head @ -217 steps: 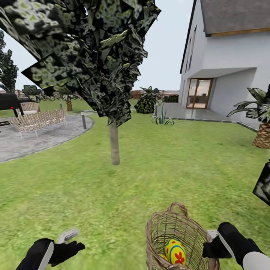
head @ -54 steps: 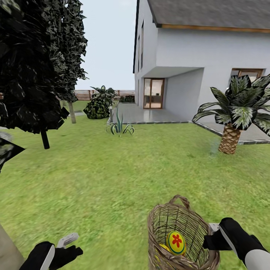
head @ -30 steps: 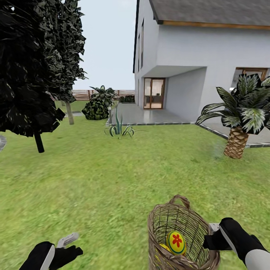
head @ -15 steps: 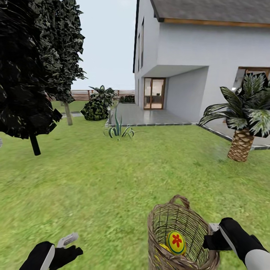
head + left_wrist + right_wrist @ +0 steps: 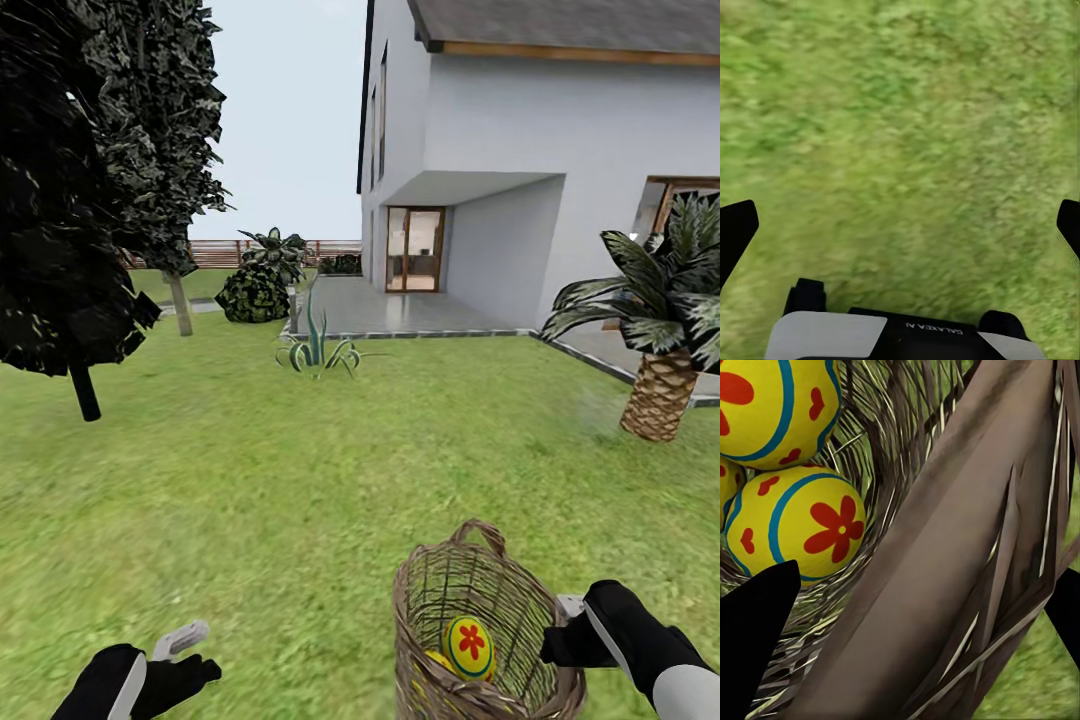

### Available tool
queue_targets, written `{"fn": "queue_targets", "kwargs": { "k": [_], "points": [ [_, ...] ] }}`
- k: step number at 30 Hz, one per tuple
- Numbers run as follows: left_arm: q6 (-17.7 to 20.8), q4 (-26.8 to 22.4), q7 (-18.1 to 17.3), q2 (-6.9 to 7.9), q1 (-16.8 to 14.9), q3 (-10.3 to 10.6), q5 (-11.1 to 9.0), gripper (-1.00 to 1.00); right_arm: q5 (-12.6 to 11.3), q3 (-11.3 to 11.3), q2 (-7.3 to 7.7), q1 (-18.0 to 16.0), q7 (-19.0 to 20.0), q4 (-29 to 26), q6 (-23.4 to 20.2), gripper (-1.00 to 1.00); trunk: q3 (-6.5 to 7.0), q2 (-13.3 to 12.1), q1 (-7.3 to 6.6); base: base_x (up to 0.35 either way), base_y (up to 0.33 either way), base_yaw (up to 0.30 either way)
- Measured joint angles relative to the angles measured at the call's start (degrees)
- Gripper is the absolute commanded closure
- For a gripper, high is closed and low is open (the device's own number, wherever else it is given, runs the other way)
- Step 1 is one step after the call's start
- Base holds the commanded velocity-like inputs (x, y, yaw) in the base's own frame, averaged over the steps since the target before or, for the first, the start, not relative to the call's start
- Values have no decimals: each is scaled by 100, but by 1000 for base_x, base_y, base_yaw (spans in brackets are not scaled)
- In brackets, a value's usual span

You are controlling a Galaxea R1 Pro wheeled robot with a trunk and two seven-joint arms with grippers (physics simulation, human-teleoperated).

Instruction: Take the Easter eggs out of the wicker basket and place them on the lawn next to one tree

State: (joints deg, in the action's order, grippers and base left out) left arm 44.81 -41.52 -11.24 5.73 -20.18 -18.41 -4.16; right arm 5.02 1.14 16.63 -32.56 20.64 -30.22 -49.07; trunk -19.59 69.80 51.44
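Basket: wicker basket (image 5: 487, 625) at lower right of the head view, its rim between the fingers of the right gripper (image 5: 566, 630), which pinches it.
Eggs: yellow eggs (image 5: 801, 525) with red flowers lie inside the basket.
Left gripper (image 5: 900, 225): low at lower left, fingers spread, holding nothing, over the lawn (image 5: 300, 470).
Texture: open tan weave; mottled grass.
Trees: dark tree (image 5: 60, 200) at upper left.
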Motion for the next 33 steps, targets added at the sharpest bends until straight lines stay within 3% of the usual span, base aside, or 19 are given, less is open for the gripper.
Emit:
{"fn": "queue_targets", "kwargs": {
  "k": [11,33],
  "points": [
    [1,-2,-6,1,2,-1,0,-100,32,1,-6,-2,-3,2,7,100,0,0,0,337,0,184],
    [1,-5,-12,40,0,-9,-4,-100,19,0,-5,0,7,0,1,100,0,0,0,337,0,3]
  ]
}}
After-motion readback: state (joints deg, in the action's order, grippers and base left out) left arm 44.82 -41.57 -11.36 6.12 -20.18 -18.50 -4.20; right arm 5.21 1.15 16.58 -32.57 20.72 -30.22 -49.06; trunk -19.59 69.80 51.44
